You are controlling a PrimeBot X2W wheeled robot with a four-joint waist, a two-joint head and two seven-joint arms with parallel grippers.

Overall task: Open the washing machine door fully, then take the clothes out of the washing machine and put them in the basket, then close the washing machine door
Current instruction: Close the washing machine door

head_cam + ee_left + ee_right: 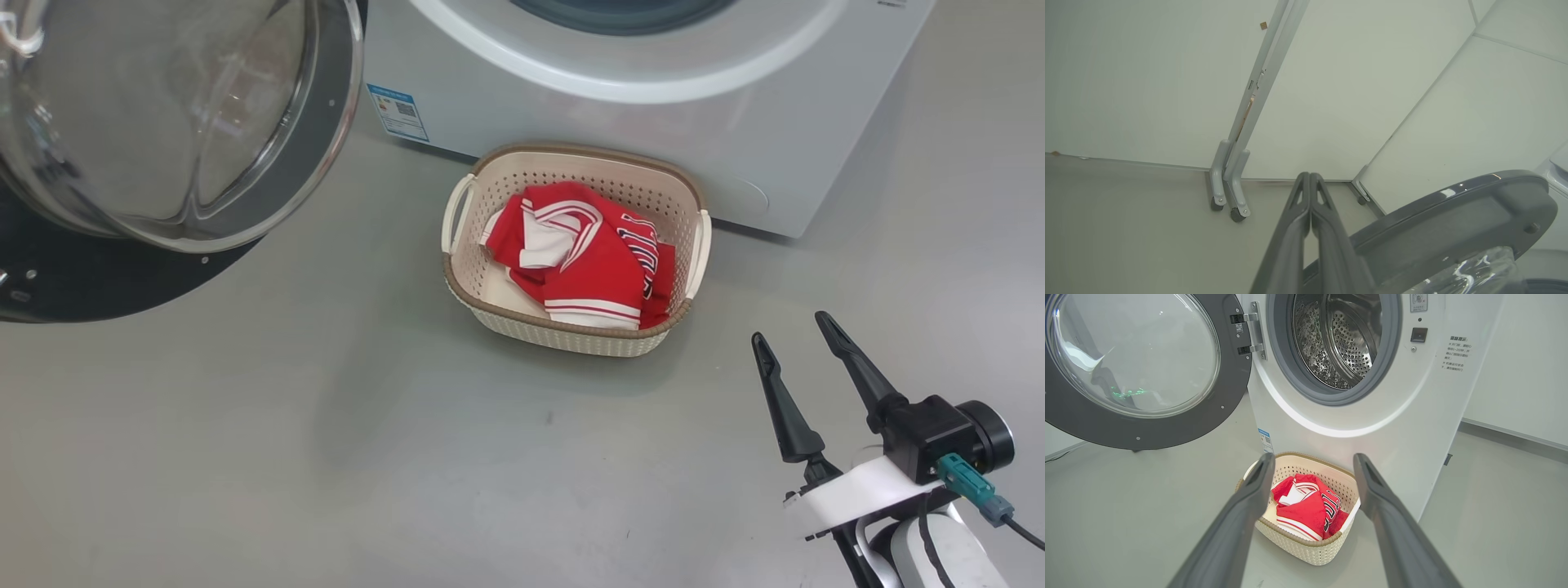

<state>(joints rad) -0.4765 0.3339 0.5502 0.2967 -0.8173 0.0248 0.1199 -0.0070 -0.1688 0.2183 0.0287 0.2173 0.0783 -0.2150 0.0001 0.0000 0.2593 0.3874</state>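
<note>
Hovering with right gripper (pixel 789 327) spread wide, empty, pointing toward clothes (pixel 588 261) lying in basket (pixel 563 336) well ahead, left gripper (pixel 1309 175) clenching on nothing

- Bright, even, diffuse light; the floor (pixel 326 457) shows only soft, faint shadows around the basket (pixel 571 336).
- Glare streaks the washing machine door (pixel 163 106) glass.
- Wrist views bow straight lines near the edges; the fingers (pixel 1229 539) of the right gripper (pixel 1312 465) blur close up.

We see a smooth grey floor (pixel 310 457), pale partition panels (pixel 1139 81) meeting at a post (pixel 1267 61) on castered feet (pixel 1231 198), evenly lit.
</note>
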